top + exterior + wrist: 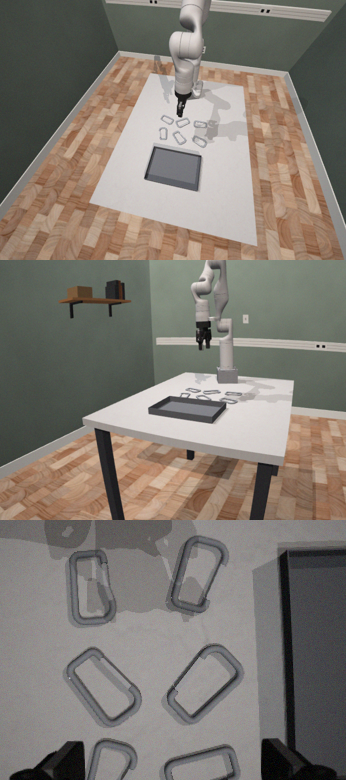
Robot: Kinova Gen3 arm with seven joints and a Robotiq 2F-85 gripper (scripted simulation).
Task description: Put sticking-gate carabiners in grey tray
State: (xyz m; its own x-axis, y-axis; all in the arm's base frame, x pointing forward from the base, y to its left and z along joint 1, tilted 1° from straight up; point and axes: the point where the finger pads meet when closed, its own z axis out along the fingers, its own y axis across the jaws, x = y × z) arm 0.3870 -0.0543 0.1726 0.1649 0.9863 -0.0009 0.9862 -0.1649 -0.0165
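My gripper [179, 115] [204, 348] [173, 760] is open and empty, high above the table near the back row of carabiners. Several grey carabiners lie flat in two rows outside the tray. In the wrist view, the upper left carabiner [74, 590] has a gate that looks slanted inward. The upper right carabiner [181, 572], the middle left carabiner [89, 695] and the middle right carabiner [215, 697] show gates that look closed. The lower left carabiner [113, 743] and the lower right carabiner [200, 755] are cut off. The grey tray [172, 184] [181, 416] [287, 645] is empty.
The white table [125, 181] [246, 433] bears the carabiners between the arm's base [227, 376] and the tray. The tray's raised walls stand close to the front row. Arm shadows fall over the right-hand carabiners. A wall shelf [95, 301] is at the left.
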